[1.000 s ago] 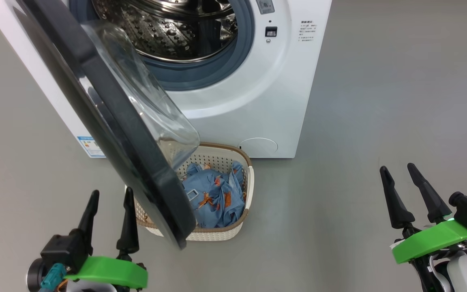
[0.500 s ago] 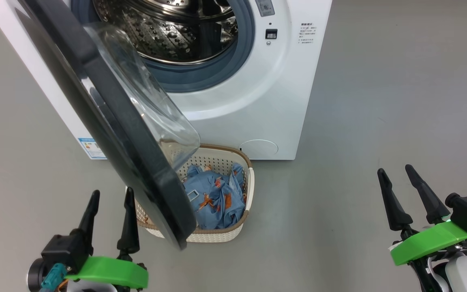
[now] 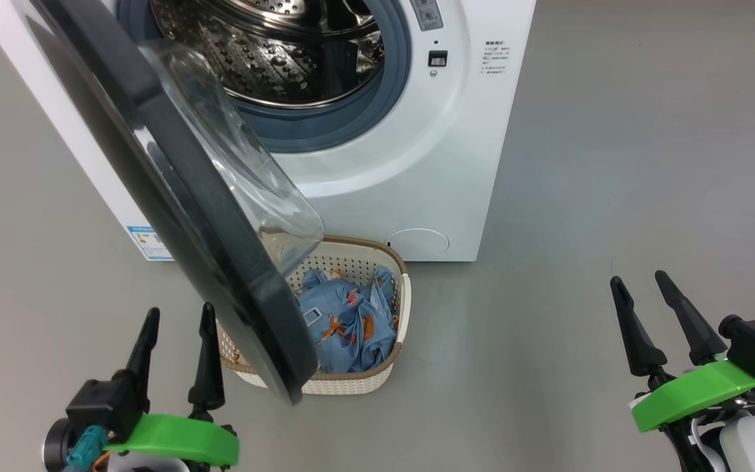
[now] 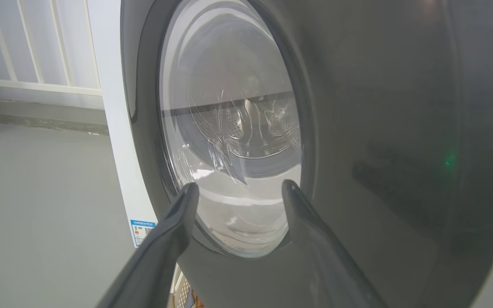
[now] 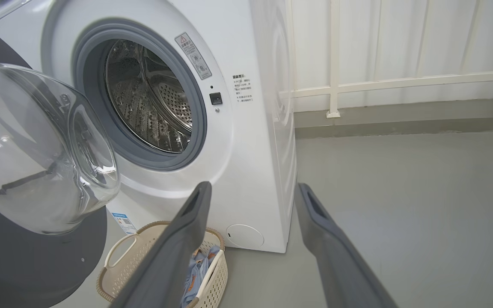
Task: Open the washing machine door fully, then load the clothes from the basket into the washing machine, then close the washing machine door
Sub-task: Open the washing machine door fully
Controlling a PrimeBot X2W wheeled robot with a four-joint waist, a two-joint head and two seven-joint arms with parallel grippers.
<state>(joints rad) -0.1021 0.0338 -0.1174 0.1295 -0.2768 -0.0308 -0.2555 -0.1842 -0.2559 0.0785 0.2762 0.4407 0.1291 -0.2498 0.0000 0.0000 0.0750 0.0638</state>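
Door point(image 3: 233, 308) stands open, its lower edge over the basket point(image 3: 351, 383). Basket sits on the floor point(image 3: 580, 164), just in front of the washer point(image 3: 430, 164), blue clothes point(image 3: 345, 324) inside. Left claw point(image 3: 179, 309) spread, empty, near the door's outer face. Right claw point(image 3: 638, 278) spread, empty, well apart from the washer.

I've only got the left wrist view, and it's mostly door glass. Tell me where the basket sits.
Observer: The basket stands on the floor in front of the washing machine, partly under the swung-out door.
Operator: Report what's in it.
Observer: Blue clothes with orange print lie inside.
Operator: Give me the right gripper's state.
Observer: The right gripper is open and holds nothing, well to the right of the basket.
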